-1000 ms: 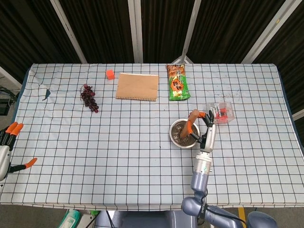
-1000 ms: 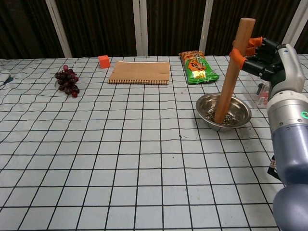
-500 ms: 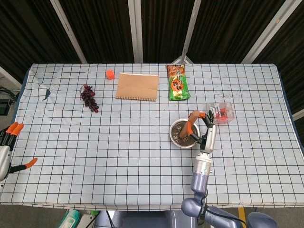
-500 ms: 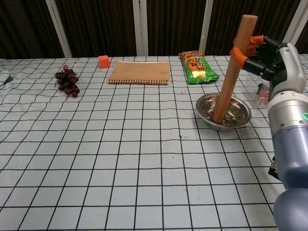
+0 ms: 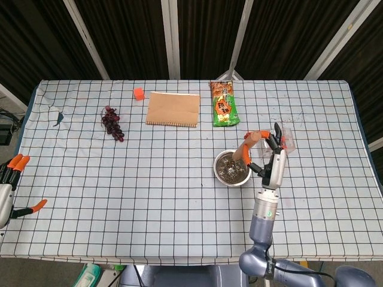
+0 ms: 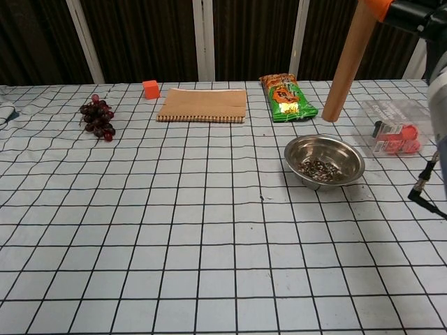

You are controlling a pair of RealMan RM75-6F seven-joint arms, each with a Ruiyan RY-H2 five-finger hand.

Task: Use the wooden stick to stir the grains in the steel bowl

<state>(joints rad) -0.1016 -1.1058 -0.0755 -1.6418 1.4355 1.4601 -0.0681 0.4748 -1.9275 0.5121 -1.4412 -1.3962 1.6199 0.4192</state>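
**Stick lifted clear of the bowl**

The orange-tipped fingers point(image 5: 257, 137) of the right hand point(image 5: 272, 156) are closed around the upper part of the wooden stick point(image 6: 348, 59); in the chest view its fingers and part of the hand and arm can be seen at the top and right edges. Half a second ago the stick's lower end stood among the grains point(image 6: 320, 167) — now it hangs in the air, above and just beyond the far rim of the steel bowl point(image 6: 325, 160), tilted with its top leaning right. The bowl is left standing right of centre on the checked table point(image 6: 174, 230), grains spread across its bottom, apart from the stick.

The stirring stroke is judged to be finished or paused — a lift-out rather than a slip, since the grasp is kept.

The left hand point(image 5: 11, 179) is seen at the near left edge, fingers spread and holding nothing, unchanged.
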